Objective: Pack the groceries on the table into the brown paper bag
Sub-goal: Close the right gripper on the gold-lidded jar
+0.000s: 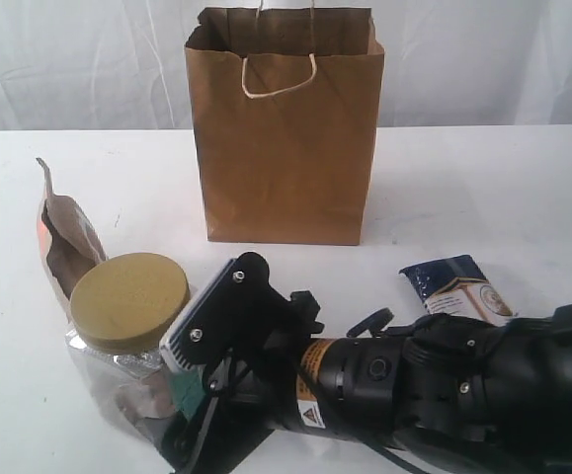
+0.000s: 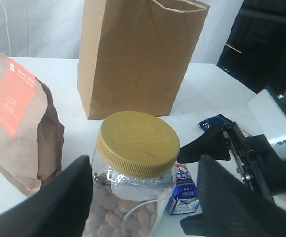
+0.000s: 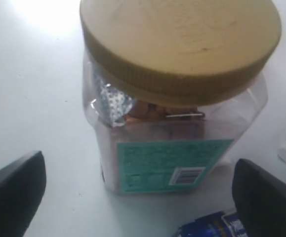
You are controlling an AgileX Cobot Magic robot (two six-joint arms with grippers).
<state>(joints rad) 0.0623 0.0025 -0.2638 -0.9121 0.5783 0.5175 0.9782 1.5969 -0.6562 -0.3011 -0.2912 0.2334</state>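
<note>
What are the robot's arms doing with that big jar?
Only the right gripper is at the gold-lidded jar of nuts, which stands on the white table. The left gripper is part open and faces the jar from a distance. The right gripper is open and points at it too. Neither clearly grips it. The brown paper bag stands open behind. A brown pouch, small blue-white carton and dark blue packet wait on the table.
</note>
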